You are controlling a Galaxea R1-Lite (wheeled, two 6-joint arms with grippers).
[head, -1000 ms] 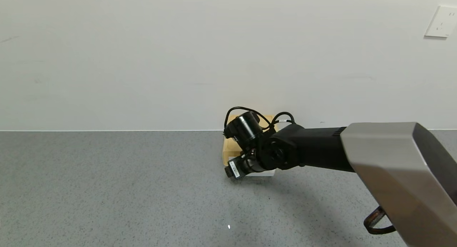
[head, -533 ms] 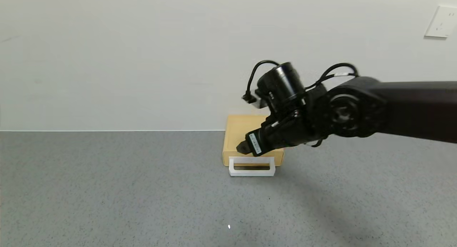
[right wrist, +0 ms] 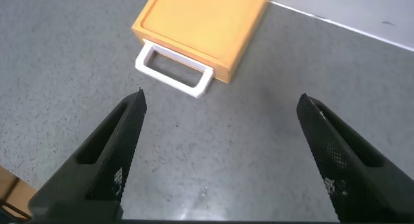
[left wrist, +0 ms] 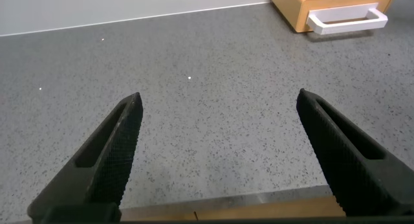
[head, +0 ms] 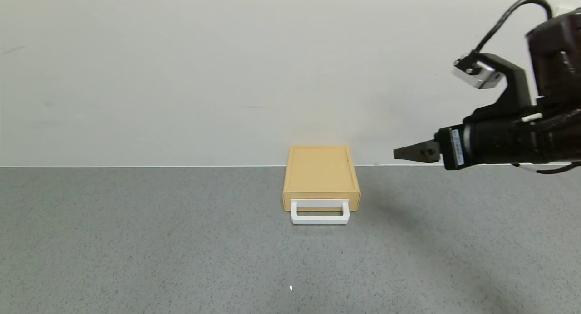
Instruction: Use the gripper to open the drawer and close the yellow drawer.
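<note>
The pale yellow drawer [head: 320,175] lies on the grey table against the wall, its tray pushed into the case and its white loop handle [head: 320,214] facing me. My right gripper [head: 401,154] hangs in the air to the right of the drawer and well above the table, open and empty. In the right wrist view the drawer [right wrist: 200,26] and handle [right wrist: 173,70] lie beyond the wide-open right gripper [right wrist: 221,100]. My left gripper [left wrist: 219,96] is open and empty well above the table's near edge, with the drawer [left wrist: 323,4] far off.
The grey speckled table [head: 159,241] spreads on all sides of the drawer. A white wall [head: 181,78] stands directly behind the case. The table's front edge strip [left wrist: 226,208] shows under the left gripper.
My right arm has lifted off the drawer's handle and swung up and to the right, away from it. The drawer has not moved.
</note>
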